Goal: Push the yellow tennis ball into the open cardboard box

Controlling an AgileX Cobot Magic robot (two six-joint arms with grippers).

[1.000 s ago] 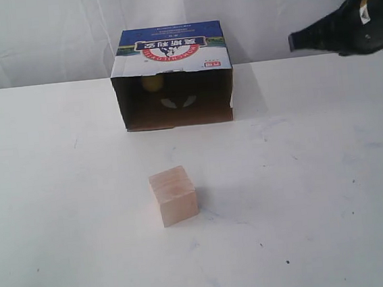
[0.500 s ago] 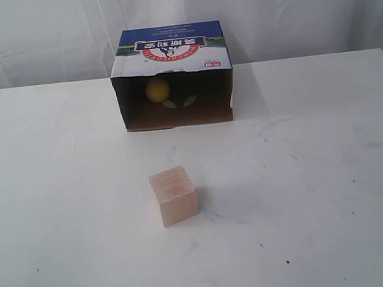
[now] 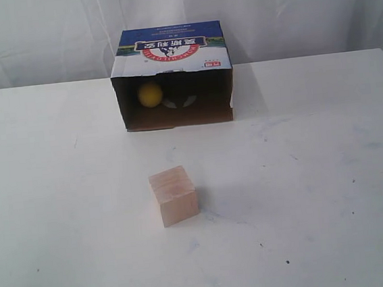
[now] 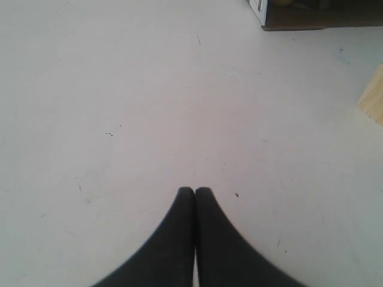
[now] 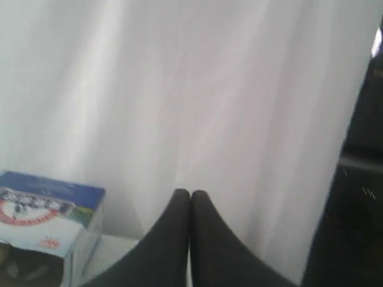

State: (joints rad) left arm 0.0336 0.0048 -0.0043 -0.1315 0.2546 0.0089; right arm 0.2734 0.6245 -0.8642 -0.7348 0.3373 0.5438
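Observation:
The yellow tennis ball (image 3: 150, 94) lies inside the open cardboard box (image 3: 169, 47), at the left of its dark interior. The box lies on its side at the back of the table, its opening facing the front and its blue-and-white printed panel on top. Neither arm shows in the exterior view. My left gripper (image 4: 195, 191) is shut with nothing in it, above bare table; a corner of the box (image 4: 281, 15) shows far from it. My right gripper (image 5: 190, 193) is shut on nothing and points at the white curtain, with the box (image 5: 42, 206) low at the side.
A pale wooden cube (image 3: 173, 195) stands on the white table (image 3: 316, 172) in front of the box, and its corner (image 4: 374, 98) shows in the left wrist view. A white curtain (image 3: 287, 12) hangs behind the table. A dark frame (image 5: 353, 167) stands beside the right gripper.
The right arm has left the exterior view, where it hung at the top right one second ago. The ball has rolled lower and slightly left inside the box.

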